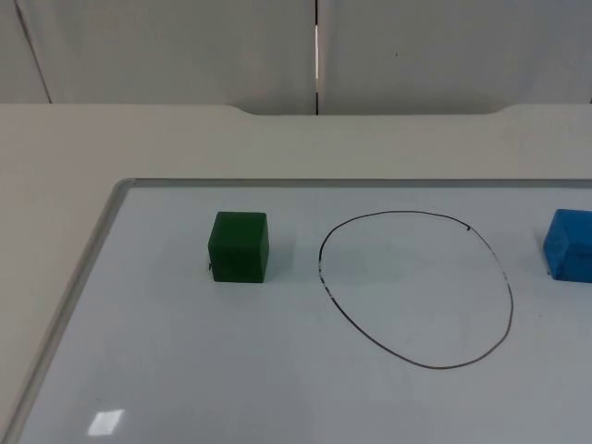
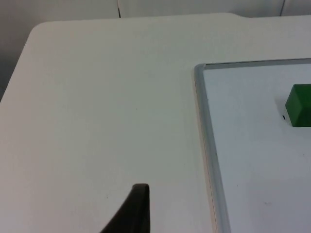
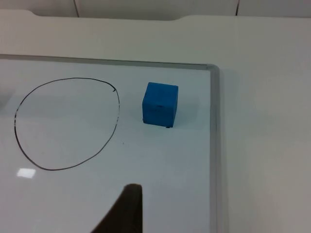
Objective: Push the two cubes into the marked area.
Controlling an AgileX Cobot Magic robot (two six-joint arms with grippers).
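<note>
A green cube [image 1: 240, 246] stands on the whiteboard, left of a hand-drawn black oval [image 1: 416, 289]. A blue cube [image 1: 569, 244] stands right of the oval, at the picture's edge. Both cubes are outside the line. My left gripper [image 2: 137, 211] is over the bare table, left of the board's frame, well away from the green cube [image 2: 300, 105]. My right gripper [image 3: 127, 211] is over the whiteboard, nearer to me than the blue cube [image 3: 160, 104] and apart from it. The oval [image 3: 65, 124] lies beside that cube.
The whiteboard's grey metal frame [image 1: 92, 250] runs along its left and far sides, and its right edge [image 3: 214, 145] passes close to the blue cube. Beyond the board is white table top, ending at the grey partition wall [image 1: 185, 46].
</note>
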